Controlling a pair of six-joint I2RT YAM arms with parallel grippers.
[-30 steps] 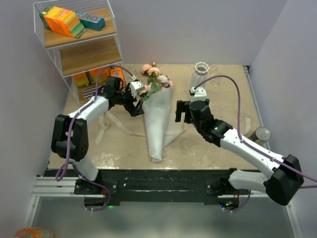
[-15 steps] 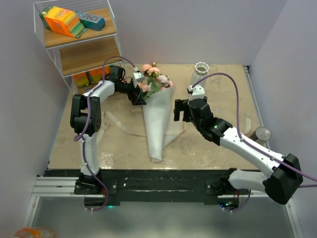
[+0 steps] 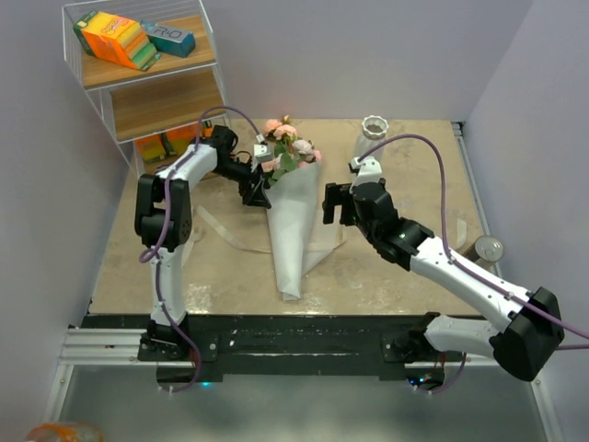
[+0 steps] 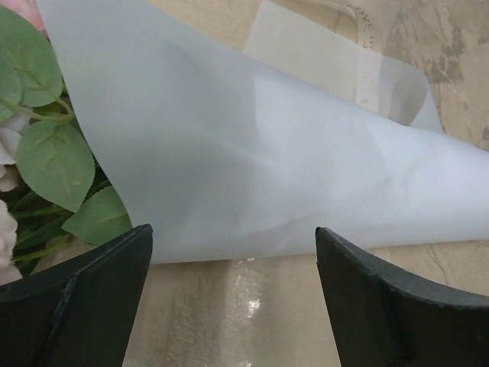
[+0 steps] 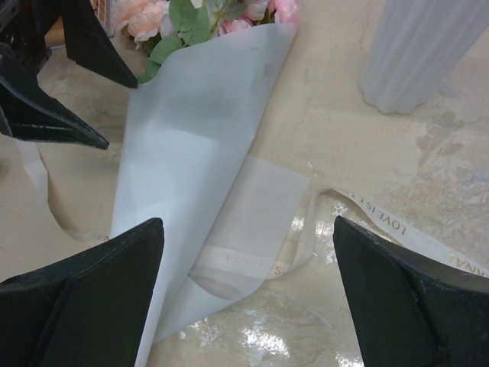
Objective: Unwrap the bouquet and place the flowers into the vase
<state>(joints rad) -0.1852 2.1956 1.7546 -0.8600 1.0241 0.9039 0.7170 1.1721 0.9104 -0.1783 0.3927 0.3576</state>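
Note:
The bouquet [image 3: 290, 216] lies mid-table, a long pale paper cone [image 4: 252, 145] with its tip toward the arms. The flowers [image 3: 287, 147], pink roses with green leaves [image 4: 53, 157], stick out of its far end. My left gripper [image 3: 258, 189] is open at the cone's upper left edge; in the left wrist view the left gripper [image 4: 234, 232] frames the paper's rim with nothing between its fingers. My right gripper [image 3: 333, 206] is open just right of the cone, and the right gripper [image 5: 248, 222] hovers over a loose paper flap [image 5: 252, 222]. The white ribbed vase [image 3: 371, 138] stands upright at the back right.
Cream ribbon [image 3: 216, 230] trails loose on the table on both sides of the cone [image 5: 382, 218]. A wire shelf [image 3: 152, 83] with colourful boxes stands at the back left. A small metal can [image 3: 488, 249] sits at the right edge.
The left arm has moved and turned its gripper a little near the cone's upper left edge. The right gripper has stayed almost still beside the cone.

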